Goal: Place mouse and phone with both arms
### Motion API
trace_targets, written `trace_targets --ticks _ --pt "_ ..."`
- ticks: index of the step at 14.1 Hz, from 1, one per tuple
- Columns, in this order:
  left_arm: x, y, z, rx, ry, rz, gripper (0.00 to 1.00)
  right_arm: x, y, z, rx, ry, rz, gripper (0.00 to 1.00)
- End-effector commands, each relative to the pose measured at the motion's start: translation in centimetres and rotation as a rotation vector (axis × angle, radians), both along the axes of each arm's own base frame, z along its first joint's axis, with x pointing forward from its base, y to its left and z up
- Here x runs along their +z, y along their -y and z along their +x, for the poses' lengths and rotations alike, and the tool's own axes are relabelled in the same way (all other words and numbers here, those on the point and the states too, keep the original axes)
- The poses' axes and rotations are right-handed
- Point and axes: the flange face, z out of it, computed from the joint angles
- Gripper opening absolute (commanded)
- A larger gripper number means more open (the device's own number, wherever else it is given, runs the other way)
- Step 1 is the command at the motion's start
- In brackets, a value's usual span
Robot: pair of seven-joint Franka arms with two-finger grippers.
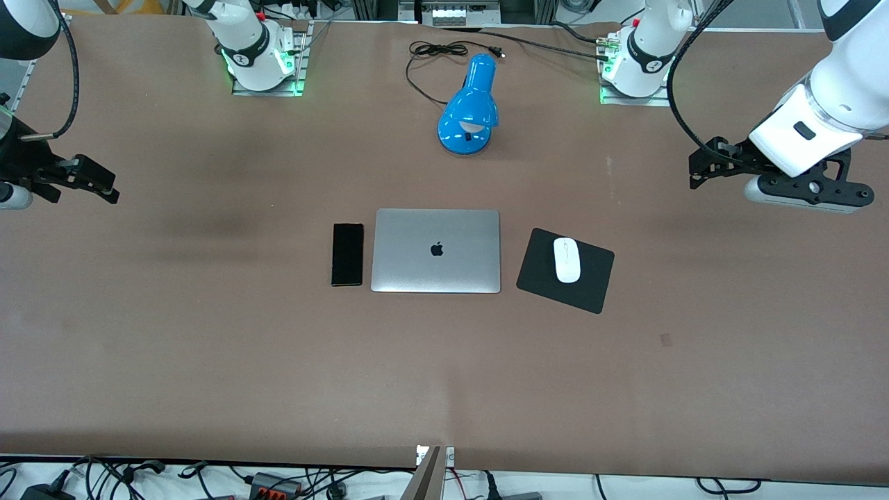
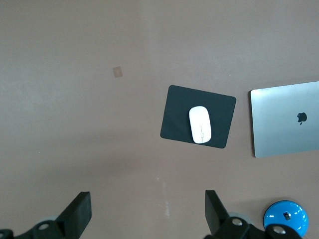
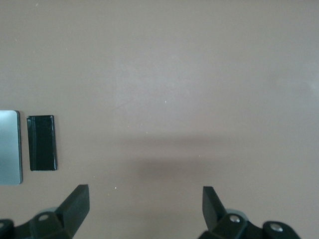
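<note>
**Op:** Fingers first: on the left gripper (image 2: 145, 214) I read the fingers (image 2: 77, 211) spread wide with nothing between them. It hangs in the air over bare brown surface (image 1: 208, 347) at the left arm's end.

**Desk:** And the right one?

**Op:** Same. The right gripper (image 3: 144, 209) has its fingers (image 3: 75, 204) wide apart and empty, and it hovers over bare surface at the right arm's end. In the front view I see it at about nine o'clock from the laptop, and the left gripper at about two o'clock from the mouse pad.

**Desk:** Where is the mouse?

**Op:** The white mouse (image 1: 567, 260) lies flat on the black mouse pad (image 1: 590, 288), a little toward the pad's edge that faces the laptop. The pad sits just beside the closed silver laptop (image 1: 436, 251), at three o'clock from it, turned slightly askew.

**Desk:** The phone?

**Op:** The black phone (image 1: 347, 254) lies flat on the surface at nine o'clock from the laptop, just beside it with a thin gap, its long edge parallel to the laptop's edge.

**Desk:** Anything else there?

**Op:** A blue desk lamp (image 1: 469, 107) stands at twelve o'clock from the laptop, farther from the front camera, its black cord (image 1: 430, 52) looped near the bases.
</note>
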Motion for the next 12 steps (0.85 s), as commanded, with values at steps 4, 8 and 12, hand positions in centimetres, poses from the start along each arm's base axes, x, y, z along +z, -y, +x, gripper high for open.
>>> trace_targets --ticks 4,8,12 --pt "0.62 -0.16 -0.18 -0.014 0.005 -0.027 1.00 0.73 0.21 -0.74 0.009 -0.021 0.011 1.00" --pt "0.64 -0.17 -0.16 -0.014 0.007 -0.026 1.00 0.71 0.21 -0.76 0.009 -0.022 0.011 1.00" --pt "0.62 -0.16 -0.18 -0.014 0.005 -0.027 1.00 0.77 0.20 -0.83 0.009 -0.024 0.011 1.00"
